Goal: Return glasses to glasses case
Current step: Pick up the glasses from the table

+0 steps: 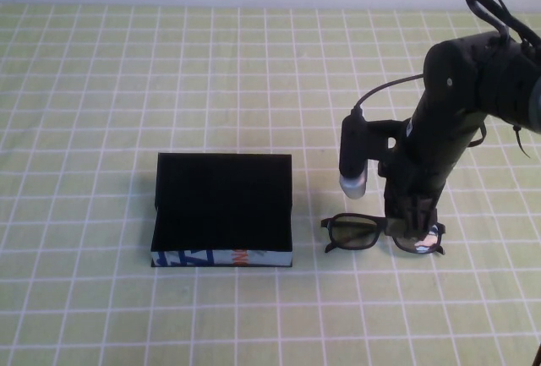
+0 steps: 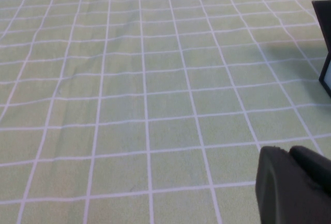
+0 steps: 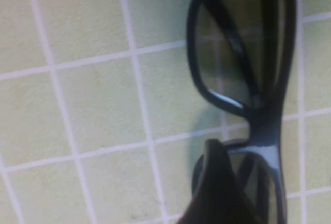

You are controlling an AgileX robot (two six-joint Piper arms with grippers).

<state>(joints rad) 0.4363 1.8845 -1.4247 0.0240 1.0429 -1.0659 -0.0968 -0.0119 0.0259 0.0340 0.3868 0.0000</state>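
The black glasses [image 1: 351, 232] lie on the checked cloth just right of the glasses case [image 1: 224, 205], which stands open with its lid up and its printed front edge toward me. My right gripper [image 1: 414, 229] points down onto the glasses' right lens, jaws partly open. The right wrist view shows the frame [image 3: 269, 125] close up, with one finger [image 3: 217, 182] at the lens rim. My left gripper [image 2: 293, 152] is out of the high view. It hangs shut and empty over bare cloth, with a corner of the case [image 2: 326, 43] at the edge.
A green cloth with a white grid [image 1: 127, 87] covers the whole table. The right arm's cable [image 1: 385, 87] loops above the glasses.
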